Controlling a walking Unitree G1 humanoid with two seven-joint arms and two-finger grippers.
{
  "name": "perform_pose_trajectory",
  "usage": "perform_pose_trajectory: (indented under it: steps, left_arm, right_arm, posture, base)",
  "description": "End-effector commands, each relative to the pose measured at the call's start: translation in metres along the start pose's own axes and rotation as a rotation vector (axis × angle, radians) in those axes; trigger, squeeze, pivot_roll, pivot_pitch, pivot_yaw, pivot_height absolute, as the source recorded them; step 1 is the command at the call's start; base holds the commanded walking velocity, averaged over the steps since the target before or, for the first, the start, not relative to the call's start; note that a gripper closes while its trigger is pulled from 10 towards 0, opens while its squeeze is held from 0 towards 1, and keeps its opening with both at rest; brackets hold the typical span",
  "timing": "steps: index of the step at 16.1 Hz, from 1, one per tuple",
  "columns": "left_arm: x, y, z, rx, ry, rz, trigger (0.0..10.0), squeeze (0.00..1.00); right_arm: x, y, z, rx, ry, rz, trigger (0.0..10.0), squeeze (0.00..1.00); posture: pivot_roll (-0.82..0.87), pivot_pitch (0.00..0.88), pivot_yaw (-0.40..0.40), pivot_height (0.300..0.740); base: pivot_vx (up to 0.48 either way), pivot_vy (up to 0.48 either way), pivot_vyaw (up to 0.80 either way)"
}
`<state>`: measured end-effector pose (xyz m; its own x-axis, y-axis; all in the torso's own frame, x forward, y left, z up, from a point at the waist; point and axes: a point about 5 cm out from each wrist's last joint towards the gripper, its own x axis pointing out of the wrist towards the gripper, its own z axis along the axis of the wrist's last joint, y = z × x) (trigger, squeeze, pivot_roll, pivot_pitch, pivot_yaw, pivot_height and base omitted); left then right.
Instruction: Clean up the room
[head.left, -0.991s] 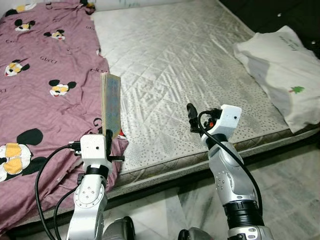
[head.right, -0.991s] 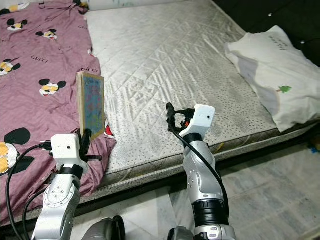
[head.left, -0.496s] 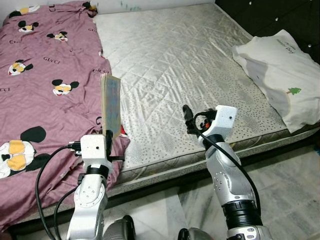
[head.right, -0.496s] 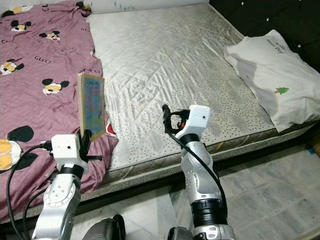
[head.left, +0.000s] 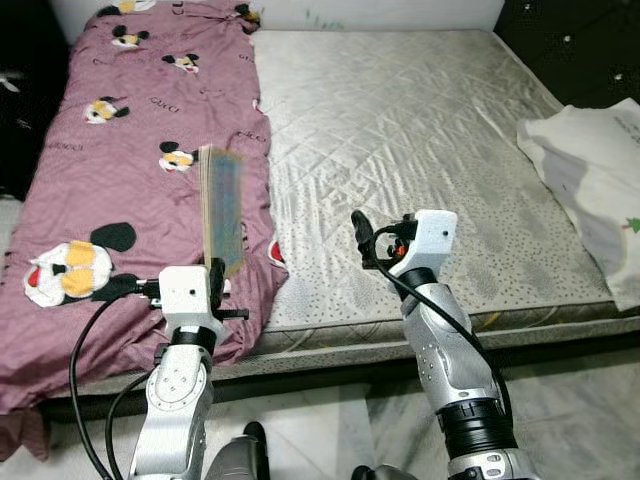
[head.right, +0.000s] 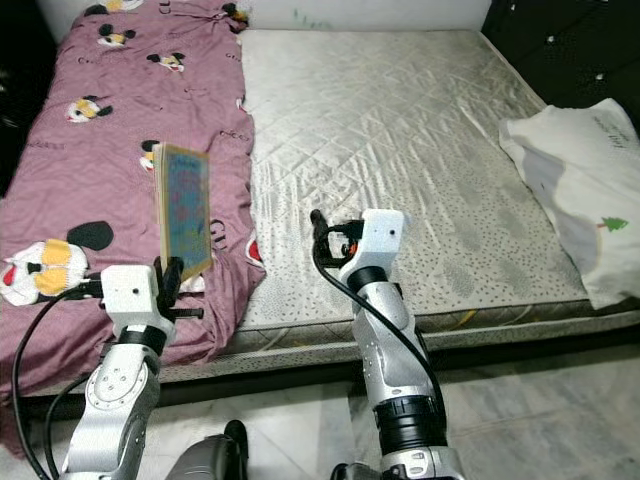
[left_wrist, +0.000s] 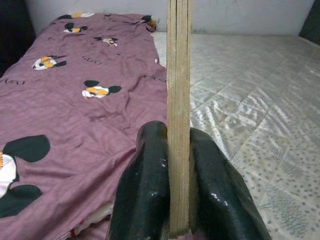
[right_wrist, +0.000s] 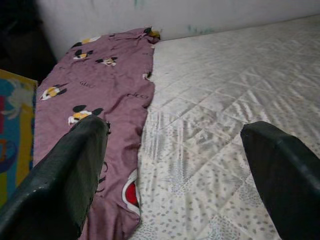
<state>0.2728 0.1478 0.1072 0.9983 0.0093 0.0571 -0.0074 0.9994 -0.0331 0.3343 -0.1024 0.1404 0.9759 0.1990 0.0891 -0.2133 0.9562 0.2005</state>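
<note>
Your left gripper (left_wrist: 179, 200) is clamping a thin, colourfully printed board book (head.right: 184, 208) by its lower edge, its two black fingers (left_wrist: 145, 190) pressing flat against both covers; the book is standing upright on its edge above the silver left arm (head.right: 118, 385), in front of the near side of the bed, over the hanging edge of the blanket; in the left wrist view you are seeing only the book's tan page edges (left_wrist: 178, 100) rising between the pads; in the left eye view the book is looking blurred.

Your right gripper (right_wrist: 175, 165) is hovering with its fingers spread wide and nothing between them; it is sitting just above the near edge of the silvery quilted mattress (head.left: 420, 130), with the silver right arm (head.left: 450, 370) rising from below.

A mauve cartoon-mouse printed blanket (head.left: 130, 170) is covering the left part of the bed and draping over its near edge; it is lying against the bare mattress along a wavy border; a white pillow with a small green tree print (head.right: 585, 200) is resting at the right edge of the mattress, well apart from both grippers; pale marbled floor tiles (head.right: 560, 420) are showing beneath the bed frame.
</note>
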Motion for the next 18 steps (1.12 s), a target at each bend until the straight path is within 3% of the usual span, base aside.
perform_pose_trajectory:
  steps: [1,5,18]
  left_arm:
    - [0.0017,-0.0043,0.0069,-0.016,-0.034,-0.031,10.0,0.0]
    - [0.0019,-0.0042,0.0082,-0.034,-0.041,-0.049,10.0,0.0]
    - [0.0015,-0.0073,0.0075,-0.057,-0.036,-0.081,10.0,0.0]
  right_arm:
    - [-0.0018,-0.0043,-0.0038,0.005,0.012,-0.022,10.0,0.0]
    - [-0.0024,-0.0043,-0.005,0.002,0.018,-0.021,10.0,0.0]
    - [-0.0016,-0.007,-0.0056,-0.013,0.016,-0.029,10.0,0.0]
  posture:
    - [-0.04,0.156,-0.035,0.74]
    - [-0.04,0.158,-0.034,0.74]
    - [-0.04,0.161,-0.033,0.74]
  base:
    - [0.0,0.0,0.0]
    - [0.0,0.0,0.0]
    - [0.239,0.0,0.0]
